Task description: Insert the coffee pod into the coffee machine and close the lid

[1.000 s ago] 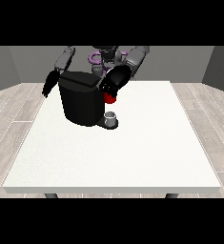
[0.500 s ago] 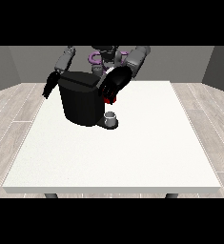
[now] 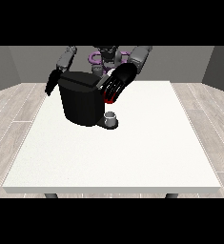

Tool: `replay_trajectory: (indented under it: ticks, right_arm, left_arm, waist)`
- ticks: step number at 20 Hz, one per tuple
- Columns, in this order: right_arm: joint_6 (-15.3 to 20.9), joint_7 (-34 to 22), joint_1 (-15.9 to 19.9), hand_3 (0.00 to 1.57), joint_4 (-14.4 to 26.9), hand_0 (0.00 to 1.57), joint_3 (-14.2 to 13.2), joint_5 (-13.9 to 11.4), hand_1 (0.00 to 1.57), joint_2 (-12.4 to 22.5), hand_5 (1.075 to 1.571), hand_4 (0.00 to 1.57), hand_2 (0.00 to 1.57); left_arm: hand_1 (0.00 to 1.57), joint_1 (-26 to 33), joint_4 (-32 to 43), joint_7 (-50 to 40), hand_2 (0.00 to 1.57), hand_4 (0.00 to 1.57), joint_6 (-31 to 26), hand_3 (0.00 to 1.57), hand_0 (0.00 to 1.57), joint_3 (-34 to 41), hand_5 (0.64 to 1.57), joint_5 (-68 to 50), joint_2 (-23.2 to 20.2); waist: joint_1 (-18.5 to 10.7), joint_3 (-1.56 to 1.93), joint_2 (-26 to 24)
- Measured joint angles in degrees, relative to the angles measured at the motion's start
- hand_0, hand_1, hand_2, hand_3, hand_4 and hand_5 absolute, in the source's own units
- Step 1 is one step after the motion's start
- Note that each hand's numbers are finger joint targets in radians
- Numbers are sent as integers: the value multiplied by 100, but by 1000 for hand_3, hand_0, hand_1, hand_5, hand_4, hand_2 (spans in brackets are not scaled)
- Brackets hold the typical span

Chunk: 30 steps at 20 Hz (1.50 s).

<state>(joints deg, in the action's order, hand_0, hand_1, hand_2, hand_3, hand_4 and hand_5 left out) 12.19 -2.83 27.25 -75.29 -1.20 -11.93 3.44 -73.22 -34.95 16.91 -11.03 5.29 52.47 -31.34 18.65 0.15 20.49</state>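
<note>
Black fingers of the hand at the view's right (image 3: pixel 117 85) lie straight and side by side, slanting down against the top right corner of the coffee machine (image 3: pixel 81 99), with a red thing at the machine (image 3: pixel 108 99) showing just below their tips; nothing is curled in them that can be made out. Across the machine, the hand at the view's left (image 3: pixel 52 82) hangs beside the upper left corner of the black body, close to it or touching, and whether its fingers are apart or together cannot be told. The machine itself stands on the far left part of the white desk (image 3: pixel 132 157), near the far edge and nearer the left edge than the right. At its foot, on the low base that juts out to the right, sits a small grey thing (image 3: pixel 111 117), round and cup-like; whether it is the coffee pod cannot be told. From the machine outward the desk runs wide and white to its near edge and to its right edge, with grey plank floor (image 3: pixel 13 114) showing beyond both sides.
</note>
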Motion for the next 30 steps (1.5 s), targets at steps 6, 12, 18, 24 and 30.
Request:
replay_trajectory:
  ticks: [6,12,18,24,30]
  right_arm:
    - [-145,249,-548,0,326,0,-187,204,0,61,1571,0,0]
    - [-172,397,-1156,0,470,0,-222,267,0,18,1571,0,0]
    - [-181,518,-1612,0,445,0,-357,444,0,-30,1571,0,0]
    - [-671,417,-1649,0,167,0,-328,745,0,88,1571,0,0]
    - [-986,191,-1426,0,-116,0,-168,704,0,314,1571,239,0]
  left_arm:
    - [0,520,-28,-222,0,0,-149,0,0,-30,1571,-96,449]
    - [0,1223,-133,-111,0,198,-206,0,0,212,1571,-586,1059]
    - [0,2174,-27,198,0,69,-271,0,0,1268,1571,-1982,2011]
    - [0,3219,109,386,0,372,-421,0,0,1650,1571,-2640,2710]
    - [0,3870,-91,312,0,414,-518,0,0,1626,1571,-2861,2951]
  waist:
    - [-418,-10,-699]
    - [-869,-16,-1527]
    - [-1479,-28,-2401]
    - [-2051,-22,-3274]
    - [-2396,-18,-3591]
